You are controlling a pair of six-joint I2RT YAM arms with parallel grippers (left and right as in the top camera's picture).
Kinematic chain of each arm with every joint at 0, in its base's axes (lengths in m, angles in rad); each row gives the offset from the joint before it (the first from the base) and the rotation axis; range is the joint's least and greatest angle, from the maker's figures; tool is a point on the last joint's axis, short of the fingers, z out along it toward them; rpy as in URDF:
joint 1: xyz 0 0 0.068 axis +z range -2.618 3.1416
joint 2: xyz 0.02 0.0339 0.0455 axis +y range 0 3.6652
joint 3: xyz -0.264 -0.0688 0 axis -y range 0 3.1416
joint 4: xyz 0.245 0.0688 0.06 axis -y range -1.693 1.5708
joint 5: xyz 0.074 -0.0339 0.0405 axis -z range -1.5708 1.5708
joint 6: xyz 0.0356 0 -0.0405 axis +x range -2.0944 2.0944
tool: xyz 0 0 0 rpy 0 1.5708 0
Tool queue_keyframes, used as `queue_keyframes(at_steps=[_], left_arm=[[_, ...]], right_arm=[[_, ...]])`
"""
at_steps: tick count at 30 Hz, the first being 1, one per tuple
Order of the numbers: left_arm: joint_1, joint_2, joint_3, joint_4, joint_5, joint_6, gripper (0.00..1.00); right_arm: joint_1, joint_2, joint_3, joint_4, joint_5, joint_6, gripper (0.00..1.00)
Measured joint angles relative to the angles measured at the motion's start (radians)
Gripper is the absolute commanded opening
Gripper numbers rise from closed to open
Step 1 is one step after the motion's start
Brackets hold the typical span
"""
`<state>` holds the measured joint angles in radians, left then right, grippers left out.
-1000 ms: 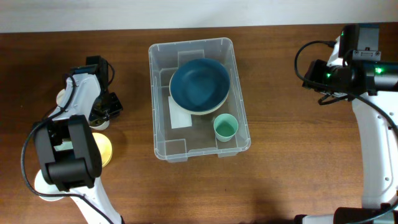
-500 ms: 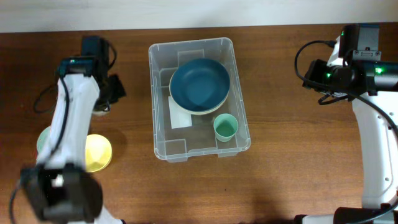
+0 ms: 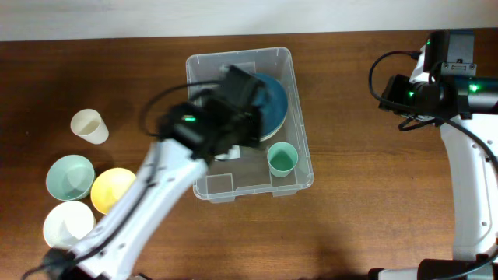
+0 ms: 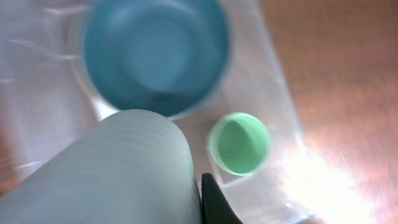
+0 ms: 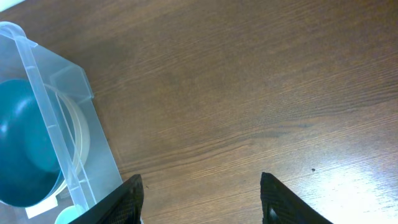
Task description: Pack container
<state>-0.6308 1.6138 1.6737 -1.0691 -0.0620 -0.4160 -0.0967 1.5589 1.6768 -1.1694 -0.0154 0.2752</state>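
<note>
L gripper (image 3: 241,97) sits over container (image 3: 241,53), clamped on pale ribbed cup (image 4: 112,168). R gripper (image 5: 202,202) wide, empty; container at its 9 o'clock.

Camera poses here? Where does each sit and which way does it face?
Overhead: fixed above the table, facing straight down on the container; left arm and right arm show.
Left wrist: over the container, facing down at the blue bowl and green cup; one left finger beside a held pale cup shows.
Right wrist: right of the container, facing down at the table; both right fingers show, apart.
Shared: all three see the blue bowl.
</note>
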Motion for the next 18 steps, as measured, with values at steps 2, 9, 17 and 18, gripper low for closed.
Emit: queue_keyframes(at_steps=[2, 9, 17, 18], left_arm=[[-0.054, 0.047, 0.000, 0.021, 0.015, -0.003, 0.01], [-0.154, 0.209, -0.001, 0.082, 0.097, -0.007, 0.00], [-0.158, 0.281, -0.002, 0.091, 0.157, -0.011, 0.74], [-0.158, 0.281, -0.002, 0.090, 0.159, -0.011, 0.76]], right_arm=[[0.000, 0.000, 0.000, 0.000, 0.002, 0.000, 0.56], [0.000, 0.000, 0.000, 0.000, 0.003, 0.000, 0.56], [0.000, 0.000, 0.000, 0.000, 0.006, -0.003, 0.56], [0.000, 0.000, 0.000, 0.000, 0.006, -0.003, 0.56]])
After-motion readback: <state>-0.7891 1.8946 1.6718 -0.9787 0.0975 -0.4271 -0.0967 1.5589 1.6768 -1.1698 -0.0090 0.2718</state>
